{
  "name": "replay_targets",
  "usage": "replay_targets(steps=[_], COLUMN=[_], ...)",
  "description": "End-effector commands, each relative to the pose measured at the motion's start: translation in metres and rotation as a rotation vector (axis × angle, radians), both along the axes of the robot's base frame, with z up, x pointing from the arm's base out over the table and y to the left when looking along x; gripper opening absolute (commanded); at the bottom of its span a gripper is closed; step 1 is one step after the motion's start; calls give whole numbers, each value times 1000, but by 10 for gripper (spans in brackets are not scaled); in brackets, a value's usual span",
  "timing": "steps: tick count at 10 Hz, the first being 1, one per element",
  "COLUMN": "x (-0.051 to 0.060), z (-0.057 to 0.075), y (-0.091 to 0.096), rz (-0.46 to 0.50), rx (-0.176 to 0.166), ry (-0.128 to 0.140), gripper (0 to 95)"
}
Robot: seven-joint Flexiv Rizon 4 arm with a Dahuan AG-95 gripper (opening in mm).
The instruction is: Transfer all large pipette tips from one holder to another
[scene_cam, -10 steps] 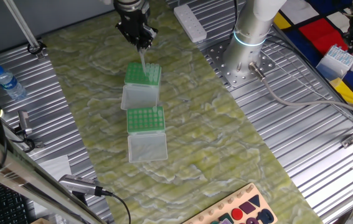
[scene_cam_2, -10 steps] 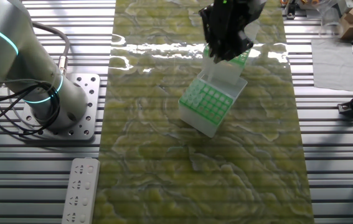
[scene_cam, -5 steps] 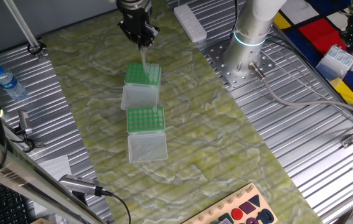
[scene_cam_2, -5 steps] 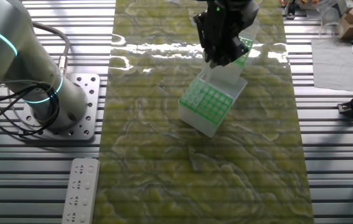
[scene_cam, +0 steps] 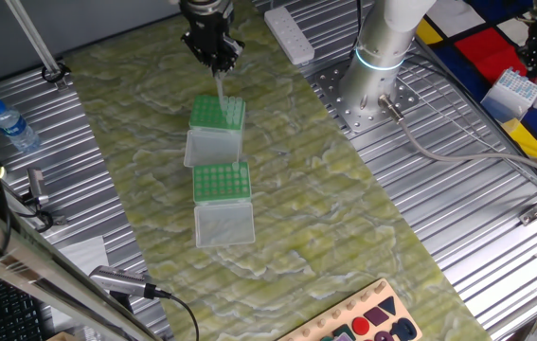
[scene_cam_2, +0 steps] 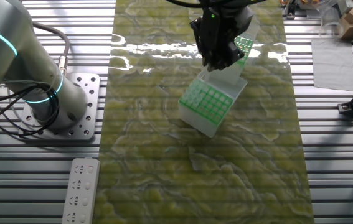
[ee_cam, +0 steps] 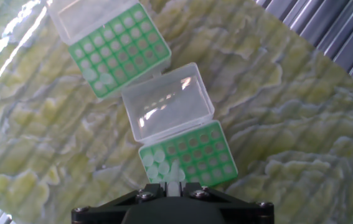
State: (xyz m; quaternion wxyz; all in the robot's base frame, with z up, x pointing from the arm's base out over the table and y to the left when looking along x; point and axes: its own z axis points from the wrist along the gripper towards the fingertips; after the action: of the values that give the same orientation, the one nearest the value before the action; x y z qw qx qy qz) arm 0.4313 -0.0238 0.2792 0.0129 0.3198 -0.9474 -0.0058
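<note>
Gripper clamped on one large pipette tip, held upright just above the far green-topped holder, near its far edge. Several more tips seated along one side of that holder; a few others standing in the near holder.

Jaws closed on a pipette tip above the far green-topped box.
</note>
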Motion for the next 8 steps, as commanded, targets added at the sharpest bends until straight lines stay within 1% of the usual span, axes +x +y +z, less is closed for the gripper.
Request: replay_targets(steps=[1, 2, 6, 7, 8], x=[-1, -1, 0, 1, 4], z=[-2, -2, -3, -4, -5], y=[0, 0, 0, 1, 5], rz=[16, 23, 27, 15, -1], rx=[-1, -1, -1, 0, 0], ry=[-6, -6, -6, -6, -7], gripper=[190, 380, 380, 380, 190])
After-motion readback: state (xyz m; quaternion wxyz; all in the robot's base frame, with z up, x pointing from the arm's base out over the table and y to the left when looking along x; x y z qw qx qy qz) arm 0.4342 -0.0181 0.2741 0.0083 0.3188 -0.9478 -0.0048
